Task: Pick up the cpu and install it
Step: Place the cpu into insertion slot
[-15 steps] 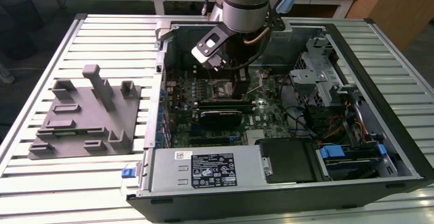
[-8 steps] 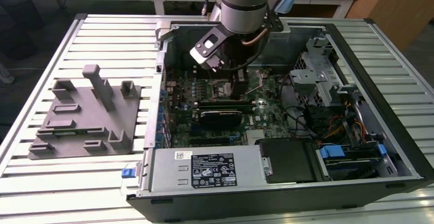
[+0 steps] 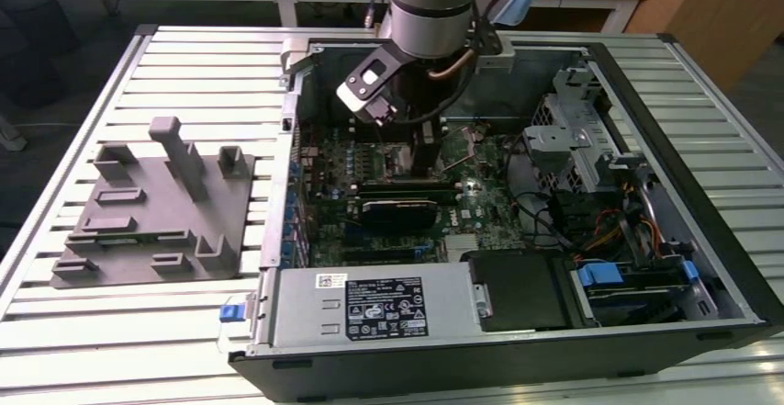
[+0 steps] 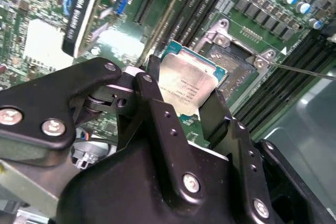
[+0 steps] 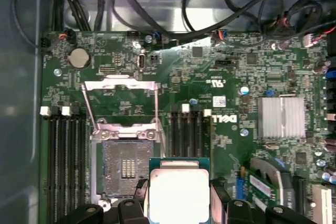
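One cpu (image 5: 178,192), silvery top showing, sits clamped between the two fingers (image 4: 157,103) of the gripper (image 4: 186,100), which are closed on its opposite edges. In both wrist views it hangs just beside the one open socket (image 5: 128,169), whose metal frame (image 5: 121,90) is tipped up. Two banks of memory slots (image 5: 68,161) flank the socket on the green motherboard (image 5: 247,72). In the exterior view, one computer case (image 3: 515,350) lies open on the slatted desk (image 3: 184,65) beside one grey fixture (image 3: 153,212).
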`<action>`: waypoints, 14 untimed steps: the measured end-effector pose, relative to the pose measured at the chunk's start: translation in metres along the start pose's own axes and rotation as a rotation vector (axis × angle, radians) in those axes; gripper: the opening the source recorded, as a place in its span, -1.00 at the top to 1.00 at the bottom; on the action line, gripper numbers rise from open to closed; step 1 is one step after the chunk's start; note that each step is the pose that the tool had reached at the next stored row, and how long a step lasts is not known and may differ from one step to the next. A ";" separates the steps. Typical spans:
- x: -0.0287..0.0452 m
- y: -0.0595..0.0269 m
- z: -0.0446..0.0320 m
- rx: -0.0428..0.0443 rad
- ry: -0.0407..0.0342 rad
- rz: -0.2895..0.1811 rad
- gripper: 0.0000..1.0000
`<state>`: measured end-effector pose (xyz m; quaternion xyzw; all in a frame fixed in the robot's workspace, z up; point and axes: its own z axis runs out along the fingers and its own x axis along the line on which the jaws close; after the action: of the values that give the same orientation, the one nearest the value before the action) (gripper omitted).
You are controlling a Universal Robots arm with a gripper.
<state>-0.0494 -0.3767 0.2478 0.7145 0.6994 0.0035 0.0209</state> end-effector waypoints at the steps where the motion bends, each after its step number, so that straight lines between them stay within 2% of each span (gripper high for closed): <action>1: 0.0021 -0.0001 0.0004 0.0001 -0.0001 0.000 -0.08; 6: 0.0121 -0.0003 0.0017 0.0002 0.0000 0.000 -0.08; 14: 0.0131 -0.0004 0.0019 0.0002 0.0001 0.000 -0.08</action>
<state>-0.0494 -0.3636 0.2455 0.7145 0.6993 0.0034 0.0208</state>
